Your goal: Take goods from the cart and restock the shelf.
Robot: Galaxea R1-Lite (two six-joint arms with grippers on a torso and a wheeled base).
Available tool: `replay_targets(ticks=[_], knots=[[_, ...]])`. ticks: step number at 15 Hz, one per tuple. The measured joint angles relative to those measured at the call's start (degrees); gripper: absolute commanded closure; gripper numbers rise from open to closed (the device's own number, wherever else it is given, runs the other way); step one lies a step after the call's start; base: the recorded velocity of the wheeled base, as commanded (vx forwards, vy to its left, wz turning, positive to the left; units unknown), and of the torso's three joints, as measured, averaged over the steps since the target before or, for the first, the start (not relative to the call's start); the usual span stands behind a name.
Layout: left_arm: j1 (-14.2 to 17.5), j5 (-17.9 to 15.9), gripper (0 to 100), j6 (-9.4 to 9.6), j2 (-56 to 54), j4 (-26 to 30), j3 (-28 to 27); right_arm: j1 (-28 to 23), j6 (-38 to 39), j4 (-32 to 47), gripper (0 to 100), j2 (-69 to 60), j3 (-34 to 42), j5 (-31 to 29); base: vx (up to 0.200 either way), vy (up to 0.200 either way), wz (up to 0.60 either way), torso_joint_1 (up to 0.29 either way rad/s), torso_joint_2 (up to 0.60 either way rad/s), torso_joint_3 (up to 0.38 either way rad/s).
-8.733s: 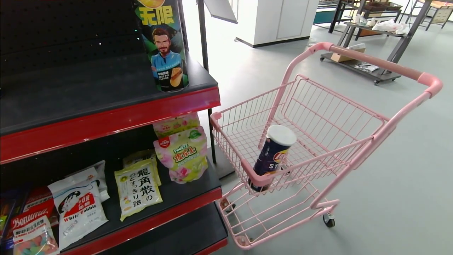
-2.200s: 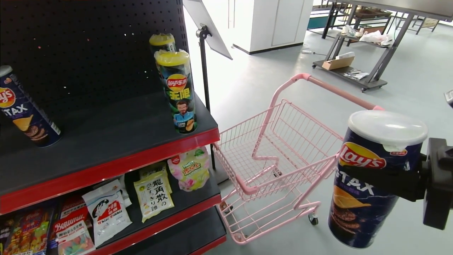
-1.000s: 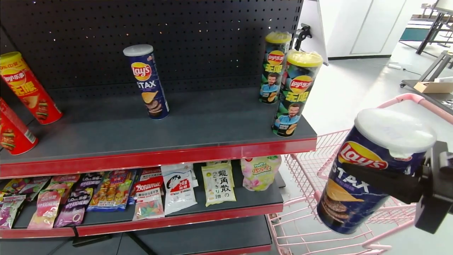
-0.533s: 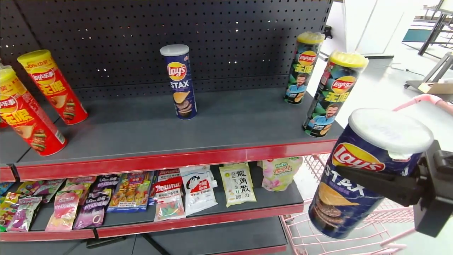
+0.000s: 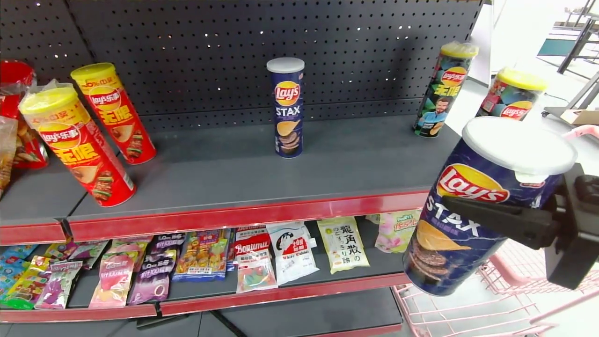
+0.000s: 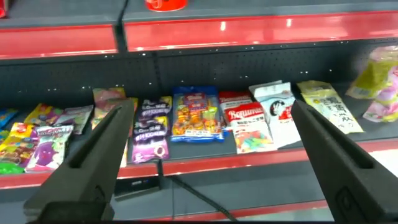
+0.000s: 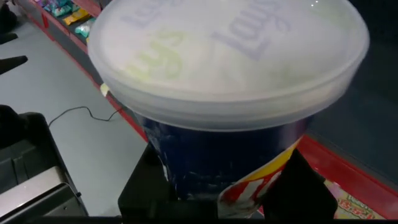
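Pegboard-backed shelf (image 5: 210, 173), glossy cylindrical can (image 5: 468, 187) in jaws

blue can (image 5: 468, 187) out of cart (image 5: 507, 274), raised

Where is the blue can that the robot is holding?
In the head view, the blue can is on the right, held by the right fingers, before the top shelf's right end, with the pink cart below it.

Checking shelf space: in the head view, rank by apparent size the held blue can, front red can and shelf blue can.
Largest: held blue can, though nearness to the camera inflates it.
Then front red can.
Smallest: shelf blue can.
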Motion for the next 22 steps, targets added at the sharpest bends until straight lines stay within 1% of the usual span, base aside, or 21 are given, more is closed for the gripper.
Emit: replay_targets(ticks=[3,7,9,14,15,22], knots=[[0.06,-0.05,0,0.07,0.0,-0.05,0.0,0.3,-0.09,0.05,100,0.22,-0.52,-0.07,0.2,0.0,0.0,0.002,0.0,-0.001],[0.02,0.0,0,0.05,0.0,-0.02,0.0,2.69,-0.09,0.05,100,0.29,-1.49,-0.16,0.2,0.0,0.0,0.005,0.0,0.002],[0.02,0.0,0,0.02,0.0,-0.02,0.0,3.04,-0.11,-0.02,100,0.35,-1.62,-0.18,0.2,0.0,0.0,0.002,0.0,0.002],[0.02,0.0,0,0.05,0.0,-0.02,0.0,3.15,-0.11,0.05,100,0.41,-1.57,-0.29,0.0,0.0,0.0,0.0,0.0,0.0],[0.02,0.0,0,0.05,0.0,0.0,0.0,3.22,-0.09,-0.09,100,0.35,-1.54,-0.24,0.2,0.0,0.0,-0.012,0.0,0.007],[0.02,0.0,0,0.0,0.0,-0.02,0.0,3.15,-0.11,0.0,100,0.33,-1.49,-0.24,0.0,0.0,0.0,0.0,0.0,0.0]])
